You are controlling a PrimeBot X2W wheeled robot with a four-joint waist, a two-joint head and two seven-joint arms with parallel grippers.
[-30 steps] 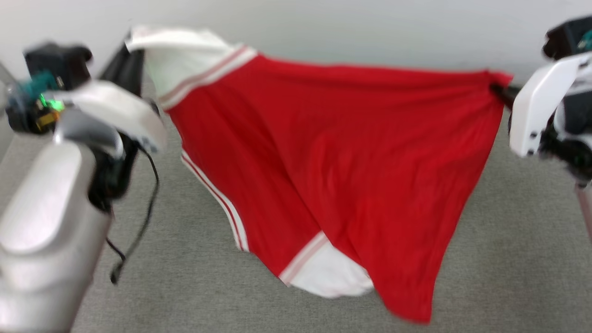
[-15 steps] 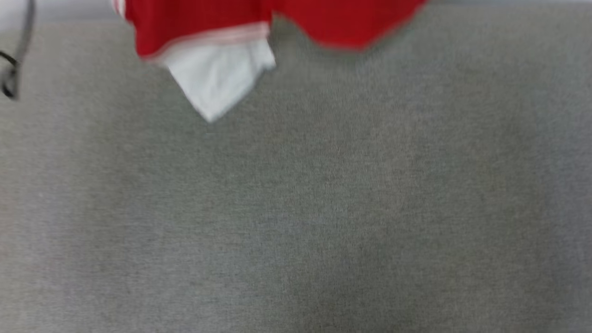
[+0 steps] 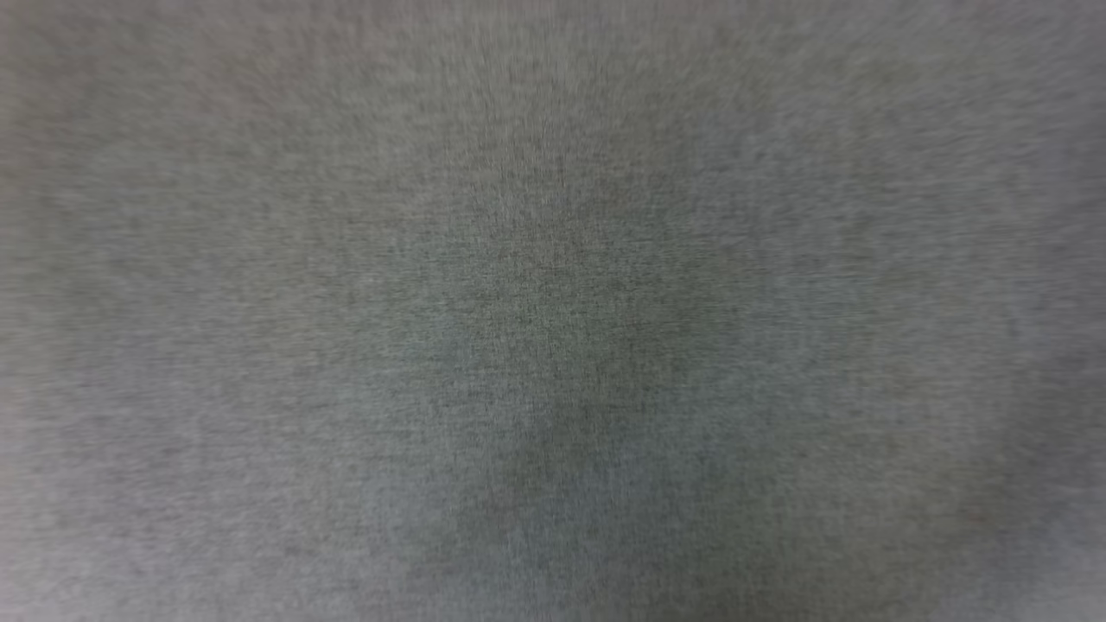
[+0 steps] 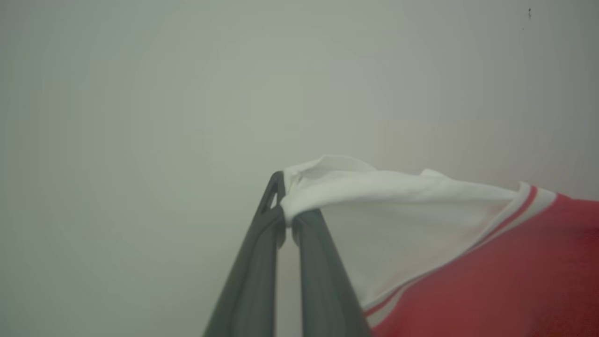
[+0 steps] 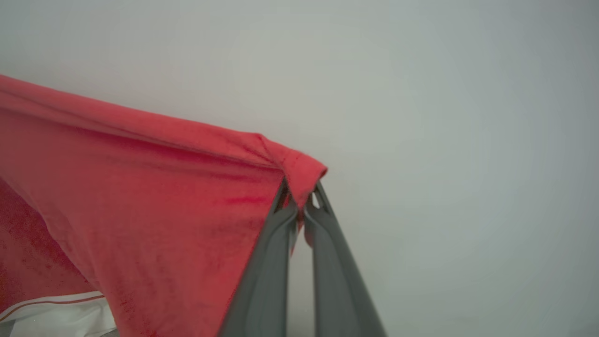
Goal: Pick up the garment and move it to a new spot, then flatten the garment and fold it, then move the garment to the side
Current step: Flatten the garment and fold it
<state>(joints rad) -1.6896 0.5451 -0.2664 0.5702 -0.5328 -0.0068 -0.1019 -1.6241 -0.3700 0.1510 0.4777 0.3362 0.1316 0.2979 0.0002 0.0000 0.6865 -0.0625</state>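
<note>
While the head view gives just a blurred grey surface (image 3: 553,311), left gripper (image 4: 286,213) clamps the garment (image 4: 491,271) by its white sleeve, right gripper (image 5: 300,196) clamps a red corner; fabric hangs spread between them.

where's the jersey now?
Garment hangs between the grippers: left gripper pinches its white sleeve in left wrist view, right gripper a red corner in right wrist view.

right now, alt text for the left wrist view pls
The left gripper, shut, pinches the white sleeve of the garment, a red jersey stretching off to the right. A plain pale wall lies behind.
</note>
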